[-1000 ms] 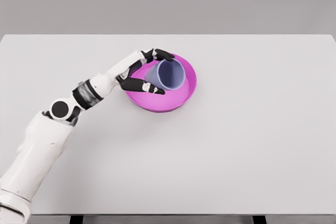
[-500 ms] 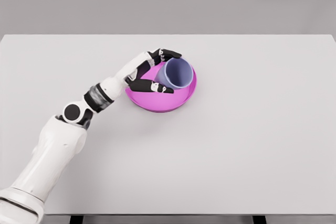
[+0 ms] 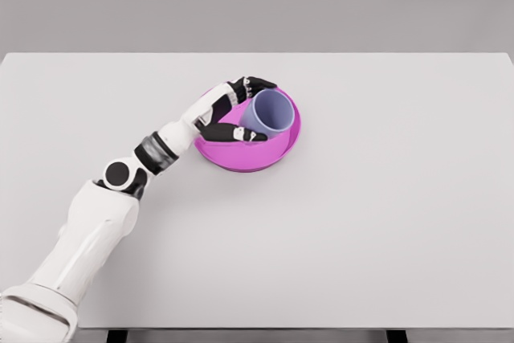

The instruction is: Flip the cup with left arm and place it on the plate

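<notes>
Lilac cup (image 3: 268,112) standing mouth-up on the pink plate (image 3: 277,150), gripped by the left hand (image 3: 227,112).

The cup sits toward the plate's 2 o'clock — fingers wrap its 9 o'clock side. If they drag on release, it could tip or slide across the white table (image 3: 385,198).

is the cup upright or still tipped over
Nearly upright, mouth up. The cup stands on the pink plate, its open rim facing up with the inside visible, leaning slightly. The left hand fingers wrap its side.
</notes>
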`<act>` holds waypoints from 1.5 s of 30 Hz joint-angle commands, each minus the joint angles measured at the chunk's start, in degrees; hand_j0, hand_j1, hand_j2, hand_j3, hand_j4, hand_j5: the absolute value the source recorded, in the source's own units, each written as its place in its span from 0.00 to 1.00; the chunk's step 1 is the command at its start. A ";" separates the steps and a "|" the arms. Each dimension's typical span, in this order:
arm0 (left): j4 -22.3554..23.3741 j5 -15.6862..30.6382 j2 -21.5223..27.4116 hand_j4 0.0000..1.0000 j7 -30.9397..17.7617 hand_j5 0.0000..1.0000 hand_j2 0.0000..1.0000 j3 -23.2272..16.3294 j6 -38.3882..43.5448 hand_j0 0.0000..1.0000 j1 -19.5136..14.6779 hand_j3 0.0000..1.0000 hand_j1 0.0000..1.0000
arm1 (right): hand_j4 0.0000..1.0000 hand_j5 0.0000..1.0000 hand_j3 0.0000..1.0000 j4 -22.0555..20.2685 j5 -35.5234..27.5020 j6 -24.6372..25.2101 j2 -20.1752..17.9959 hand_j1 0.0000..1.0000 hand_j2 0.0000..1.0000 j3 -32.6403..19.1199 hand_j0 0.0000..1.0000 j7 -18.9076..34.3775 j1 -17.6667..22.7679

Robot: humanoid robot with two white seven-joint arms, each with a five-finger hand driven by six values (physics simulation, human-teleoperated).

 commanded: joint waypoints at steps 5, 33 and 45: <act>1.99 1.70 -2.20 0.73 0.00 0.73 0.73 0.02 0.04 0.73 -0.26 0.73 0.73 | 1.00 1.00 1.00 0.01 0.01 0.00 0.00 1.00 1.00 0.01 1.00 0.01 0.00; 10.43 3.46 -4.49 0.91 0.00 0.91 0.91 0.81 0.04 0.91 -2.37 0.91 0.91 | 1.00 1.00 1.00 0.01 0.01 0.00 0.00 1.00 1.00 0.01 1.00 0.01 0.00; 9.55 2.23 -3.70 1.00 0.00 1.00 1.00 0.72 0.04 1.00 -2.29 1.00 1.00 | 1.00 1.00 1.00 0.01 0.01 0.00 0.00 1.00 1.00 0.01 1.00 0.01 0.00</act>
